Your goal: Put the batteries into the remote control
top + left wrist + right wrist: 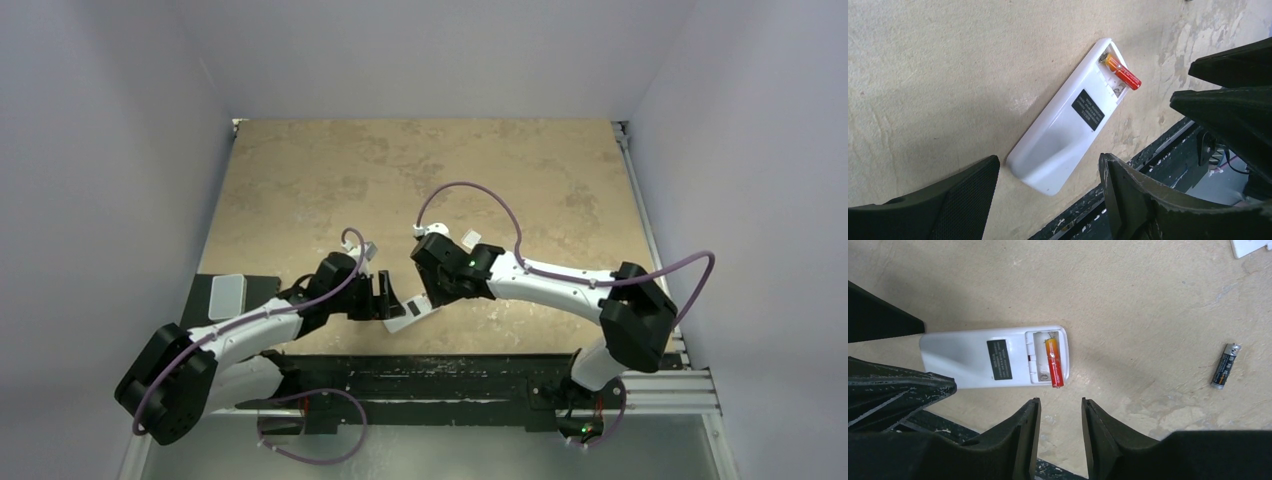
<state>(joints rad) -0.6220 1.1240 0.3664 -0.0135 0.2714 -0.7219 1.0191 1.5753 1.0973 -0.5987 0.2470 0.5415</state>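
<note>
- At the near table (400,180) edge: remote control (973,357) back-up, front hidden; orange battery (1054,362) crooked in its bay (1040,342).
- Lying apart: black battery (1225,366).
- I read left gripper (1048,164) and right gripper (1060,405) open, empty.

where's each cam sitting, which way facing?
Top external: above, behind the bases, looking down on the table; left arm and right arm show.
Left wrist: looks down past its own fingers at the remote control.
Right wrist: looks down past its fingers at the remote and dark battery.
Shared: both wrist views show the orange battery jutting from the compartment.
</note>
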